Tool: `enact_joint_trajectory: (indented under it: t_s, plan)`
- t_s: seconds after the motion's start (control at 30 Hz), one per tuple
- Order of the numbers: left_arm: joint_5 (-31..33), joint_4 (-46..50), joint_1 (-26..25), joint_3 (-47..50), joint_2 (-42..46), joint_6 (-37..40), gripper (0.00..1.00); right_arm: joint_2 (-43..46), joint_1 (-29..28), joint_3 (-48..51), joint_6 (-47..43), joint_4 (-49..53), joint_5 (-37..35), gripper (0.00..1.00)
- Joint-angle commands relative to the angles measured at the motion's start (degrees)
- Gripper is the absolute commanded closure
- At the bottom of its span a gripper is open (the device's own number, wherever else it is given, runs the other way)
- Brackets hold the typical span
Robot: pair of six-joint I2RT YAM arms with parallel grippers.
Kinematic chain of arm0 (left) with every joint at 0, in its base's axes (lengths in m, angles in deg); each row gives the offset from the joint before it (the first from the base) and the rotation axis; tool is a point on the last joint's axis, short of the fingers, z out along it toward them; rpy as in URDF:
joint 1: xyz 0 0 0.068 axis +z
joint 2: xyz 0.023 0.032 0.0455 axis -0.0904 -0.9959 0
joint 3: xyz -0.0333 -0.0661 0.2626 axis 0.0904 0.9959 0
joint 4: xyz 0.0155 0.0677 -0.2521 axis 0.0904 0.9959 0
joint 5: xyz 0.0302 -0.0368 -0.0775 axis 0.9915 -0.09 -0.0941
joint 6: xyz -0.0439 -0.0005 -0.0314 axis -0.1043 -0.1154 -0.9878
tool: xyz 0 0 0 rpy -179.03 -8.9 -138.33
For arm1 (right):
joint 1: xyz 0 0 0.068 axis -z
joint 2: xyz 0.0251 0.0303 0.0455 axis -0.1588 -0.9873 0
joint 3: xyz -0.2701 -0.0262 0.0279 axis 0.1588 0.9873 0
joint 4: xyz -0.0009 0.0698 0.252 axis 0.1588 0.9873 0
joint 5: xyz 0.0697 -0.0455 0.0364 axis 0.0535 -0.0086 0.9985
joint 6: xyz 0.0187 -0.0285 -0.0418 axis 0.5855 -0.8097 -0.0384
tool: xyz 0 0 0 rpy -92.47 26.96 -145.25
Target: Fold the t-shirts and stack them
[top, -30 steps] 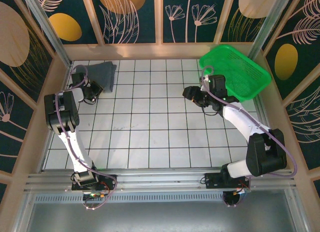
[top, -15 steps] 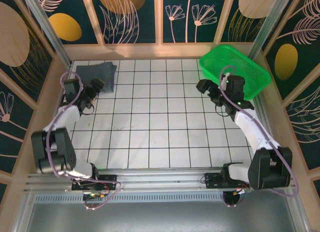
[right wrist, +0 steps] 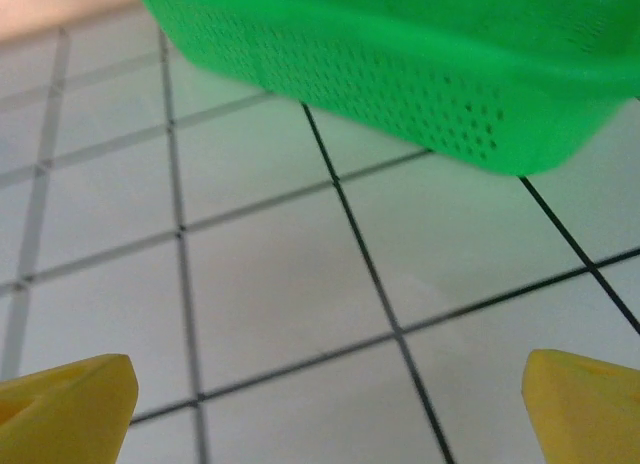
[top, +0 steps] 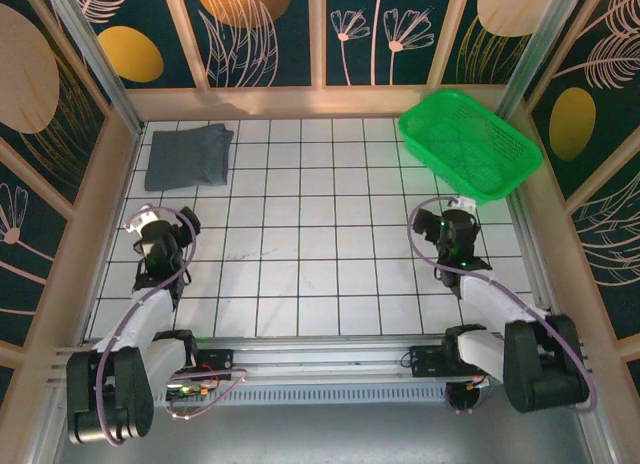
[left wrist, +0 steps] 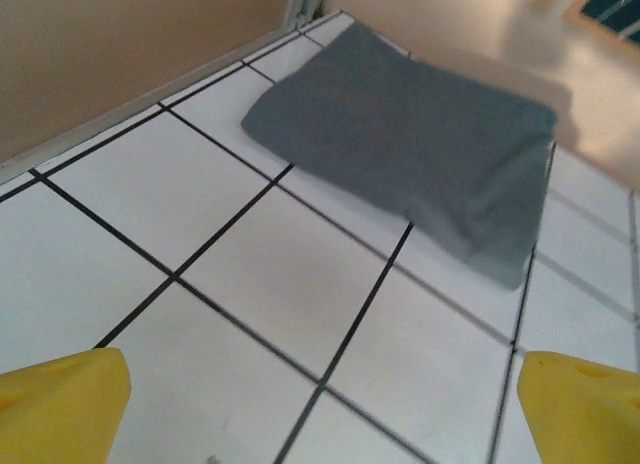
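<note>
Slate-grey soft-fabric t-shirt (top: 188,156), folded, lies flat at far-left corner of white tiled worktop (top: 300,234). Left gripper (left wrist: 320,409) and right gripper (right wrist: 325,404) have withdrawn toward near edge, jaws wide apart, holding nothing. Bright green plastic mesh basket (top: 470,144) now level at far-right corner. Judgement: task likely complete.

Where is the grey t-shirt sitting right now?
In the top view the folded t-shirt lies flat in the far left corner of the table, beyond the open left pincer; the green basket sits opposite in the far right corner.
</note>
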State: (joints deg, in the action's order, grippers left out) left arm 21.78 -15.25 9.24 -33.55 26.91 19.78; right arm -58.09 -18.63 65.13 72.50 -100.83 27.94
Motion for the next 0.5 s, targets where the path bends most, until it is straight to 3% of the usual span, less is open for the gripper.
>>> enact_joint_trajectory:
  t_s: [0.0,0.2,0.3,0.47]
  plan:
    - [0.25,-13.21,-0.14,0.97,-4.59,7.91,0.01,-3.75,0.61,1.06,-7.53,-15.09,-5.9,0.01]
    - [-1.14,-26.31,-0.1,-0.52,-17.1,12.03,0.01,-14.76,2.51,2.2,-9.54,-33.1,3.35,0.01]
    - [-2.82,-35.49,-0.1,-1.07,-21.67,13.13,0.01,-18.84,3.93,-0.71,-13.27,-34.07,6.08,0.01]
    - [-9.12,-45.27,-0.19,1.34,-24.85,17.62,0.01,-21.88,10.01,7.58,-11.23,-53.08,13.94,0.01]
